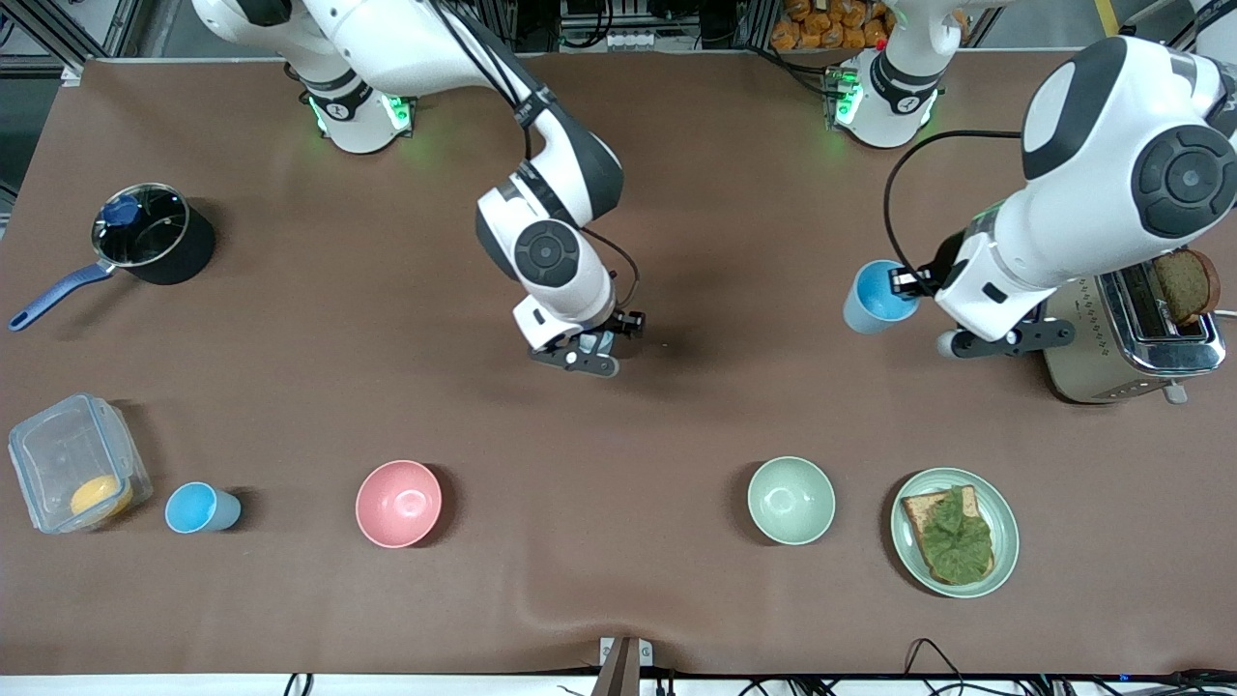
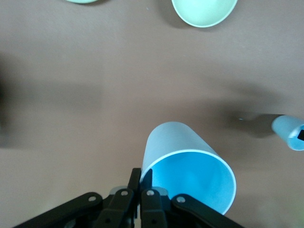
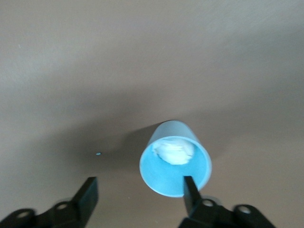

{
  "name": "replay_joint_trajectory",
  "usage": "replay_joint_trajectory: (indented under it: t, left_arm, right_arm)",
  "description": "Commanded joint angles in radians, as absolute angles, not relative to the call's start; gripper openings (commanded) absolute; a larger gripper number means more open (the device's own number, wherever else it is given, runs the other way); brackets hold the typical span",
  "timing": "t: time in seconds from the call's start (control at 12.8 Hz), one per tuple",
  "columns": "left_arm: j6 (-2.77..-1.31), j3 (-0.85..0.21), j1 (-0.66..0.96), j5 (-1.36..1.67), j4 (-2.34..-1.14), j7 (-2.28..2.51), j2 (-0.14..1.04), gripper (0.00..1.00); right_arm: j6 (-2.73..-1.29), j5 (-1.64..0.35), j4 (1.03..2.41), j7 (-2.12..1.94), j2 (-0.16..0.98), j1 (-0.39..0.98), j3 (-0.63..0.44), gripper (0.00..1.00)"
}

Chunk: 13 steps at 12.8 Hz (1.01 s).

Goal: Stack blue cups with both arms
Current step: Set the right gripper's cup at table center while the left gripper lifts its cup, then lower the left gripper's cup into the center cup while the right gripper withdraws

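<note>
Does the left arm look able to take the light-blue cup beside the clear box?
Probably not: the left end effector grips another light-blue cup; the wanted cup stands at the right arm's end.

A robotics laboratory staged as a kitchen: two white arms, bases bolted along one edge, reach over a table [image 1: 676, 580] draped in brown cloth, set with a toaster [image 1: 1126, 343], a lidded saucepan [image 1: 150, 232], a pink bowl [image 1: 398, 503], a pale green bowl [image 1: 791, 500] and a plate of toast [image 1: 955, 532] (aluminium framing and loose cables ring the table's edges).
</note>
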State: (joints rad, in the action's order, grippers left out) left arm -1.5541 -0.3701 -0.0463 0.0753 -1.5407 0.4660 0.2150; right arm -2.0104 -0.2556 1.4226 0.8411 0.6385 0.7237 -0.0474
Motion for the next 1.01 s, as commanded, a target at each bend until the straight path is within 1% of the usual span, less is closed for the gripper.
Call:
replay_joint_trajectory:
  t: [0.0,0.16,0.31,0.47,0.55,0.7,0.78,0.94]
  left_arm:
    - [-1.552,-0.409,-0.015,0.104,-1.536,0.627,0.215,0.00]
    - [-1.586,-0.433,0.053,0.104,-1.534,0.774,0.235,0.00]
    - [-1.681,-0.433,0.148,0.103,-1.532,0.932,0.267,0.00]
    - [-1.794,-0.430,0.242,0.095,-1.517,1.064,0.317,0.00]
    - [-1.833,-0.431,0.265,0.097,-1.493,1.113,0.357,0.00]
    - [-1.937,-0.426,0.342,0.095,-1.459,1.204,0.434,0.00]
    - [-2.007,-0.426,0.371,0.094,-1.456,1.257,0.468,0.00]
    - [-2.124,-0.407,0.454,0.054,-1.457,1.375,0.521,0.00]
  right_arm:
    - [-1.829,-0.272,1.396,0.792,0.534,0.602,-0.038,1.00]
    - [-1.726,-0.264,1.399,0.680,0.476,0.540,-0.041,1.00]
    - [-1.654,-0.241,1.402,0.605,0.425,0.464,-0.041,1.00]
    - [-1.588,-0.164,1.405,0.484,0.394,0.401,-0.041,1.00]
    - [-1.579,-0.158,1.422,0.409,0.370,0.343,-0.040,1.00]
    - [-1.601,-0.158,1.543,0.237,0.278,0.220,-0.034,1.00]
    - [-1.608,-0.152,1.586,0.171,0.237,0.180,-0.037,1.00]
    - [-1.603,-0.082,1.615,0.086,0.186,0.103,-0.040,1.00]
